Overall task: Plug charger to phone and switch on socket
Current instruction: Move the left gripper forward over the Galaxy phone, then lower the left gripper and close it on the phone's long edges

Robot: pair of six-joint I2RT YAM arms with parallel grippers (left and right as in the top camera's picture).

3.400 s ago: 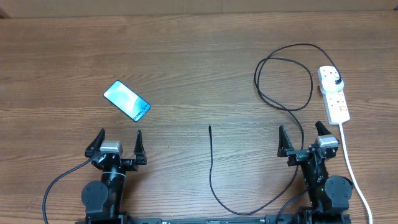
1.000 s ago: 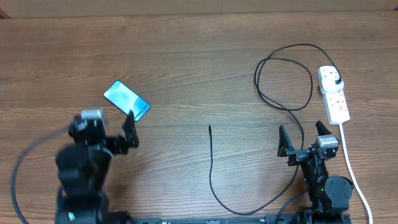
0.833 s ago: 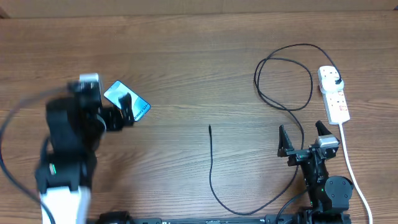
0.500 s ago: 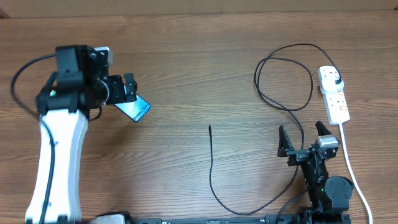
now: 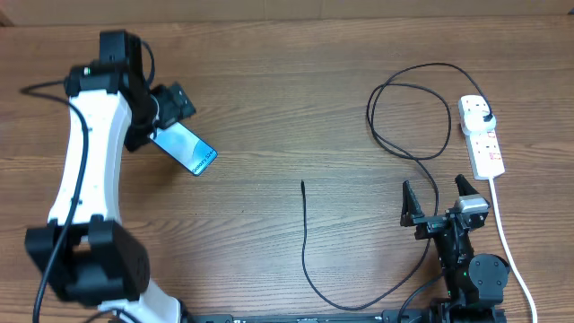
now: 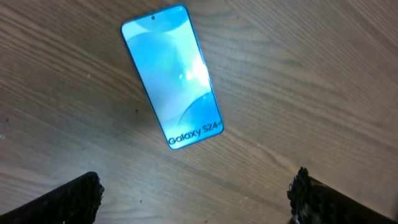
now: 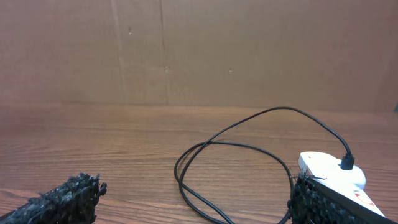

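Overhead, we see our left hand point(image 5: 164, 117) spread wide well above the phone point(image 5: 184, 146), lying flat at the left of the worktop point(image 5: 287, 90), likely to grasp it, while our right hand point(image 5: 434, 196), also wide, rests near the charger point(image 5: 303, 224) and socket point(image 5: 480, 135).

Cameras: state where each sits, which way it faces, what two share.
Overhead: above the table, facing down; left arm, right arm, phone, cable, power strip.
Left wrist: on left arm, facing down at phone; tips of left pincer.
Right wrist: on right arm, facing level across table; tips of right pincer, cable.
Shared: overhead and left wrist both show the phone.
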